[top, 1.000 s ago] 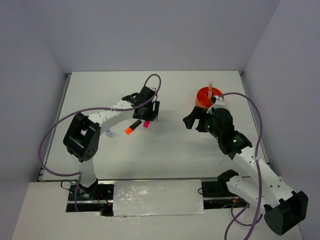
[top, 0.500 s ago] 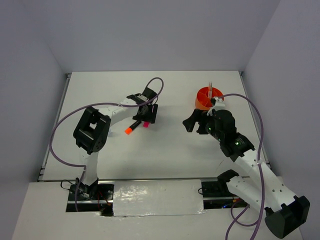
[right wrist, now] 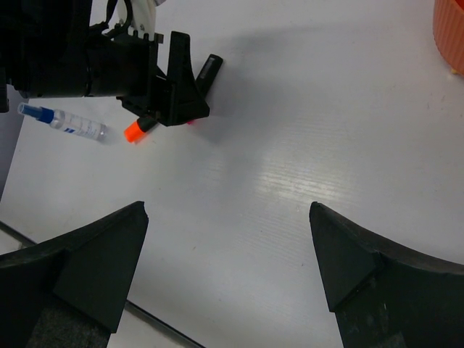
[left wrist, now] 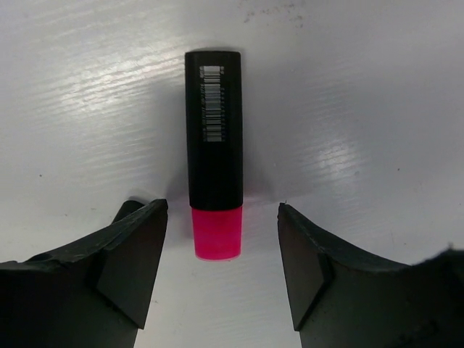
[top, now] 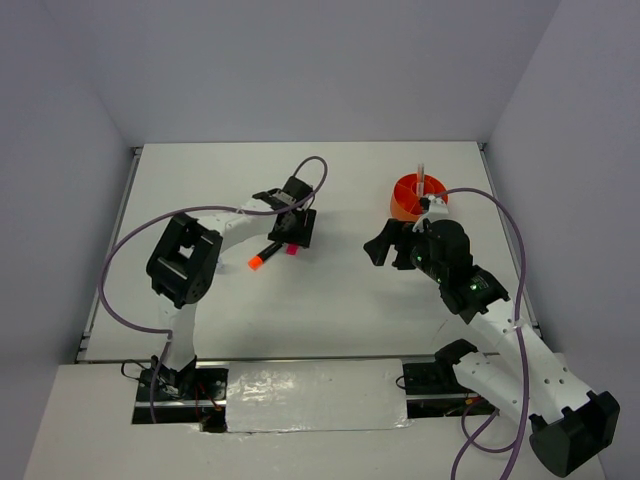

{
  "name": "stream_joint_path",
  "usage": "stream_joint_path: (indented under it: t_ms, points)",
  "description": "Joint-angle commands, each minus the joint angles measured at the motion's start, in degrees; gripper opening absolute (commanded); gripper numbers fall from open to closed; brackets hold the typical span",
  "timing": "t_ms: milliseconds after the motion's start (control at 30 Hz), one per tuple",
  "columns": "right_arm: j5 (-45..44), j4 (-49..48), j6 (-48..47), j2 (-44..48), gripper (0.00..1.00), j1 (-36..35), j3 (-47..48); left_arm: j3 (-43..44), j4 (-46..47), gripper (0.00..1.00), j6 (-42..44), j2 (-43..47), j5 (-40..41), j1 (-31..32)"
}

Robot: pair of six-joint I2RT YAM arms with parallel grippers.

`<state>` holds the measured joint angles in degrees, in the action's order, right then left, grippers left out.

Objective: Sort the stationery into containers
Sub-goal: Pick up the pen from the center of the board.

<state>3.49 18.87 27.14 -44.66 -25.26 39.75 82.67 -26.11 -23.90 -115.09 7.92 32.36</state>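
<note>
A black highlighter with a pink tip [left wrist: 214,138] lies on the white table. My left gripper [left wrist: 221,212] is open, low over it, with the pink tip between the two fingers and neither finger touching it. In the top view the left gripper [top: 297,233] covers most of it, and only the pink tip [top: 292,249] shows. A black highlighter with an orange tip [top: 262,255] lies just to its left. The round orange tub [top: 411,196] stands at the back right with a thin pen [top: 421,177] upright in it. My right gripper [top: 384,243] is open and empty, in front of and left of the tub.
A tiny blue-capped bottle [right wrist: 64,120] lies left of the orange-tipped highlighter [right wrist: 137,130]. The tub's edge [right wrist: 451,29] shows at the top right of the right wrist view. Grey walls close in the table on three sides.
My left arm has swung its elbow to the right and the left gripper has come down around the pink-tipped highlighter. The right arm has barely moved.
</note>
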Motion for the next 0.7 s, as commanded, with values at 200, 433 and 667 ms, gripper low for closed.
stream_joint_path:
  t_ms: [200,433,667]
  points:
    - [0.91,-2.35,-0.33,0.28,1.00,-0.32,-0.99,-1.72,0.88,0.68,0.35,-2.07,-1.42,1.13]
    - [2.05,-3.40,0.02,0.02,1.00,-0.32,-1.87,-4.36,2.82,0.26,-0.09,-2.51,-2.91,1.57]
    - [5.30,-6.22,0.72,-0.16,1.00,-0.41,-2.83,-8.92,6.33,0.00,0.34,-0.49,-5.02,2.00]
